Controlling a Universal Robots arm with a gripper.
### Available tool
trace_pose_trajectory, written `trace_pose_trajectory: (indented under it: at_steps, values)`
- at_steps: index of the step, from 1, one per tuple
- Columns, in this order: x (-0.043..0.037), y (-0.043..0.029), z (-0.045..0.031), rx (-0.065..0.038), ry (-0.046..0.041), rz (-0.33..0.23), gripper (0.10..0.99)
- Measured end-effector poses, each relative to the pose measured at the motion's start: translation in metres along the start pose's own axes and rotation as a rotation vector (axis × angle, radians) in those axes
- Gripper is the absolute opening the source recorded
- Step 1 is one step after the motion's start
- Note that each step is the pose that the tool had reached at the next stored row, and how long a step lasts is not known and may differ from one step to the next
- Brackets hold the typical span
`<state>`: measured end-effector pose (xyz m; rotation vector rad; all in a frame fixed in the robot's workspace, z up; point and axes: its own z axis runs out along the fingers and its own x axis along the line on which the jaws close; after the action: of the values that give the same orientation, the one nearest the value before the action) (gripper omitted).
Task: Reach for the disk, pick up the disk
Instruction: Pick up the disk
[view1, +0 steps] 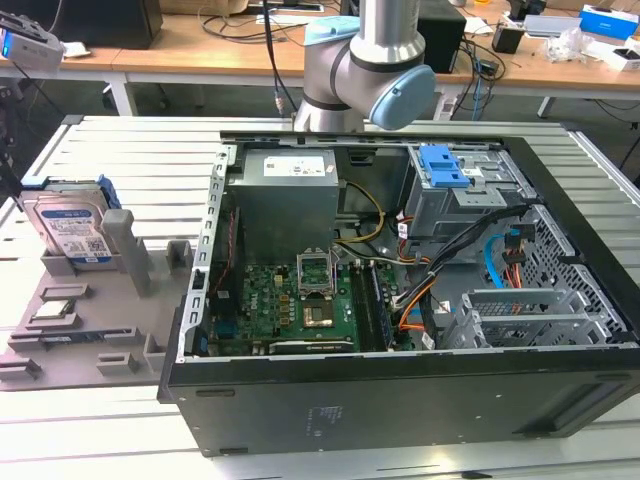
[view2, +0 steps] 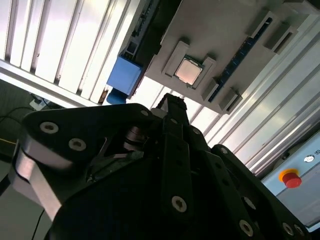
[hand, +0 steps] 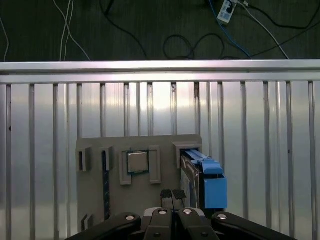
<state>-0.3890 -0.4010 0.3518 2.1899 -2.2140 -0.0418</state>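
The disk (view1: 70, 228) stands on edge in a slot of the grey holder tray (view1: 90, 330) at the exterior view's left, its blue-and-white label facing out and a blue rail along its side. In the first wrist view the disk (hand: 205, 182) appears edge-on with its blue rail, just beside my gripper (hand: 172, 194), whose two fingertips sit pressed together with nothing between them. The gripper hovers above the tray, apart from the disk. The second wrist view has the blue end of the disk (view2: 124, 75) beyond the black gripper (view2: 172, 102).
A processor chip (hand: 137, 161) lies in a tray pocket next to the disk. The open computer case (view1: 400, 300) takes up the exterior view's middle and right, with a grey drive cage and blue latch (view1: 445, 165). The table (hand: 50, 110) is slatted aluminium. A red stop button (view2: 291, 178) sits nearby.
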Motion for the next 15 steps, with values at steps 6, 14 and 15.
trace_pose_trajectory:
  at_steps: [6, 14, 15]
  values:
    - [0.0, 0.0, 0.0, 0.0, 0.0001, 0.0, 0.357]
    - [-0.0251, 0.0, 0.0, 0.0, 0.0003, 0.0, 0.482]
    - [-0.0267, 0.0, 0.0, 0.0, 0.0003, 0.0, 0.482]
